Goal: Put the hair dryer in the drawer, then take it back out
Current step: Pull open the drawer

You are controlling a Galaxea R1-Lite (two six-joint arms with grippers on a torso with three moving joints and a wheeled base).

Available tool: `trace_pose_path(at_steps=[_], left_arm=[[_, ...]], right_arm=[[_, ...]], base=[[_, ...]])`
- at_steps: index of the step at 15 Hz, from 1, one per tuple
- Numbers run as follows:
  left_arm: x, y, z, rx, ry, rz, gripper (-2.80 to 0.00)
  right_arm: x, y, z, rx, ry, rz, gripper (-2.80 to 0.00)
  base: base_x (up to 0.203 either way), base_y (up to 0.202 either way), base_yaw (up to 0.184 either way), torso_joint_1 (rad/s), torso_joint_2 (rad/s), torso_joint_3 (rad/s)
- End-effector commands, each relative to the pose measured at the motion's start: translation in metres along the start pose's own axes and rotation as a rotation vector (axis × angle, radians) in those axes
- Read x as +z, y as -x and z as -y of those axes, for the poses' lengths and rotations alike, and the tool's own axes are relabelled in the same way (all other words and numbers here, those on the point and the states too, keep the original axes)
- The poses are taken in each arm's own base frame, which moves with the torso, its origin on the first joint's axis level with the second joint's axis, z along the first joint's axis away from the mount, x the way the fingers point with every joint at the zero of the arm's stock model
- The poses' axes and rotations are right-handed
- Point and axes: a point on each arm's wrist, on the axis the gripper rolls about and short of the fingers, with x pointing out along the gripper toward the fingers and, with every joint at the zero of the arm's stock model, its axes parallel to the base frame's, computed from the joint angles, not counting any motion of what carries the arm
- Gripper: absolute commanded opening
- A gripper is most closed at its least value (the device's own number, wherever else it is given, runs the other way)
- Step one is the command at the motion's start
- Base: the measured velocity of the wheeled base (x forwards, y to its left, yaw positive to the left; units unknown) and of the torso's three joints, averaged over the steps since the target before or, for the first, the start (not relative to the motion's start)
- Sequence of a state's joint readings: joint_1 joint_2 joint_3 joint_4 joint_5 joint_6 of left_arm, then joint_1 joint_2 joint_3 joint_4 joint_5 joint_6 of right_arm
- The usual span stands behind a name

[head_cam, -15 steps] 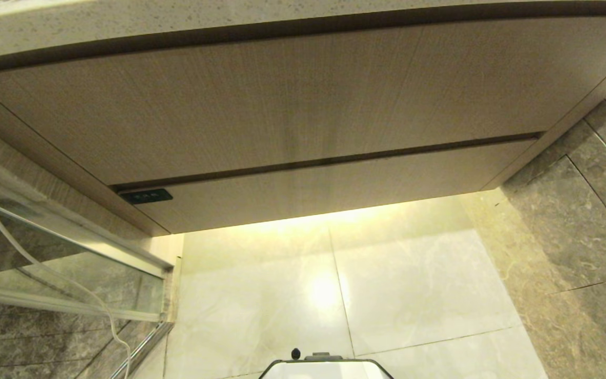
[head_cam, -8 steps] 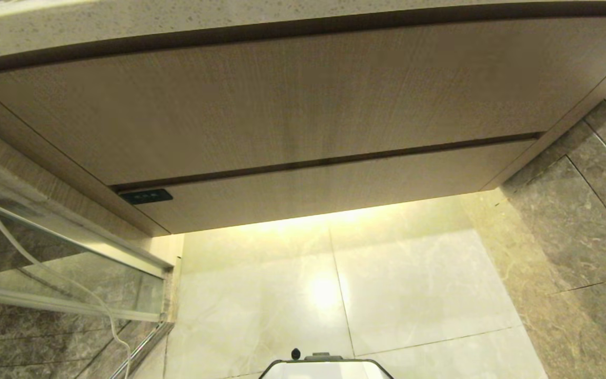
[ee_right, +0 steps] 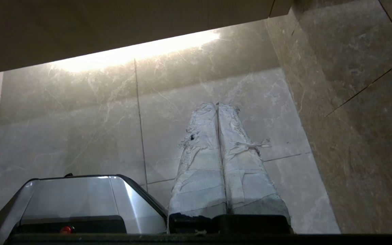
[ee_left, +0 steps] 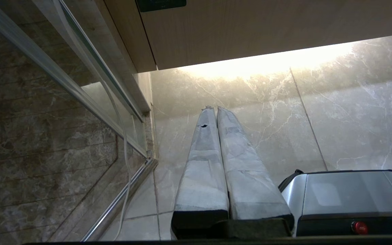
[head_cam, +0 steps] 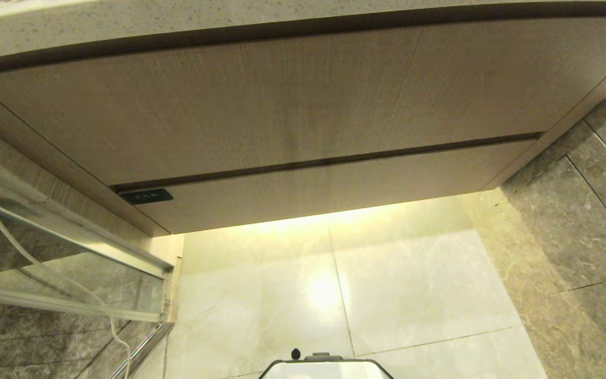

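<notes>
Both hands, left hand (ee_left: 213, 109) & right hand (ee_right: 217, 105), hang clenched & empty over the floor (head_cam: 413, 284) before the closed drawer (head_cam: 324, 189), hair dryer nowhere in view; prob. light, rigid, slick plastic, best gripped round the handle.

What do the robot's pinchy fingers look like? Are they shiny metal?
No. The left gripper and the right gripper each have two long, tapering fingers wrapped in crinkled pale grey tape, set in a black base. The right one's wrapping is frayed, with loose shreds; each has a small dark hole.
</notes>
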State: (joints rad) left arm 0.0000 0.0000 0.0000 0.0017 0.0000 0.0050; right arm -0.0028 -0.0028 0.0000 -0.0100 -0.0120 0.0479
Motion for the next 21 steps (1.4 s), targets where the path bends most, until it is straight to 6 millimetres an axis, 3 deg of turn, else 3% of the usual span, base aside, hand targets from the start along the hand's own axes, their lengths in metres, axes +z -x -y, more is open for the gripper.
trace_pose_path(at_steps=[1,21], left_arm=[[-0.0002,-0.0001,0.0000,0.000,0.000,-0.001,-2.80],[-0.0004,-0.0001,0.0000,0.000,0.000,-0.001,-2.80]], right_arm=[[-0.0004,-0.0001,0.0000,-0.002,-0.004,0.000,-2.80],[-0.0004,-0.0001,0.0000,-0.002,-0.006,0.000,-2.80]], base=[[0.000,0.000,0.000,0.000,0.00,0.000],[0.000,0.000,0.000,0.000,0.00,0.000]])
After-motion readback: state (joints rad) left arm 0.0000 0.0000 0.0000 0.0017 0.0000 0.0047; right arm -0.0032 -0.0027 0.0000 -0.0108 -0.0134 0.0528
